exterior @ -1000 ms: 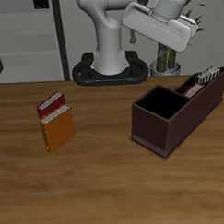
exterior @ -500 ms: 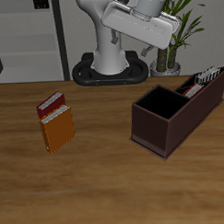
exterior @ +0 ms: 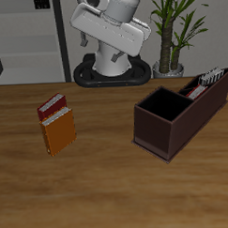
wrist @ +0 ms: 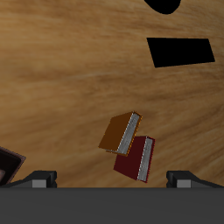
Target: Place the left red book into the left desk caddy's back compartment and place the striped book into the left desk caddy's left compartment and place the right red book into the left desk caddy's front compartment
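Note:
The right red book (exterior: 52, 107) (wrist: 134, 158), dark crimson with a white page edge, stands upright on the table against an orange-brown book (exterior: 59, 133) (wrist: 120, 133). The left desk caddy (exterior: 165, 130), a dark maroon box, stands apart from them. The striped book (exterior: 210, 79) stands in a narrow slot at the caddy's far end. The left red book (exterior: 195, 87) shows as a bright red edge beside it. My gripper (exterior: 102, 46) (wrist: 112, 179) hangs high over the table's back, open and holding nothing, fingers (wrist: 39, 179) wide apart.
A potted plant (exterior: 169, 34) stands behind the caddy, beside the robot's base (exterior: 109, 71). The caddy's large square section (exterior: 164, 104) holds nothing. A dark corner of the caddy (wrist: 9, 164) shows in the wrist view.
My gripper has swung from above the caddy's far end across the back of the table toward the side with the two upright books. The books and caddy have not moved.

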